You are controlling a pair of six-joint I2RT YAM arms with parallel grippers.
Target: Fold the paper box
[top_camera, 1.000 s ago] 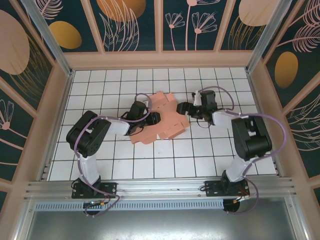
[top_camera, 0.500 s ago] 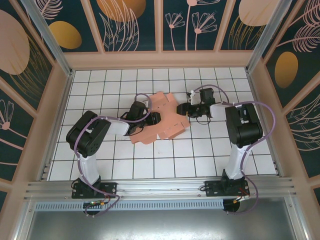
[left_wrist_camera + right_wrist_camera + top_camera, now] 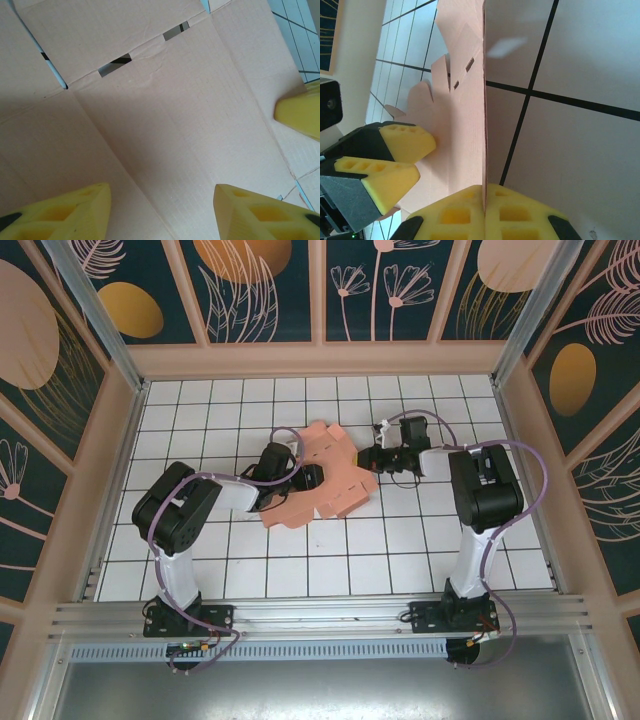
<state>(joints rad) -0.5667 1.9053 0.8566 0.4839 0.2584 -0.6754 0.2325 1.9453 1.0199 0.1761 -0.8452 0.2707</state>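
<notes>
One paper box point(image 3: 335, 495) and two grippers on your table.
Mid-frame from above you've got the left gripper point(image 3: 312, 477) and right gripper point(image 3: 366, 458); two slots point(image 3: 114, 65) in the card.

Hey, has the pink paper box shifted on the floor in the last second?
No. In the top view the paper box keeps the same outline against the grid lines of the white tiled floor, and its corners lie on the same tiles.

The paper box point(image 3: 165, 115) runs off the edges of the left wrist view, the left gripper point(image 3: 160, 190) cut off below — from above, the right gripper point(image 3: 371, 458) looks too small to judge.
</notes>
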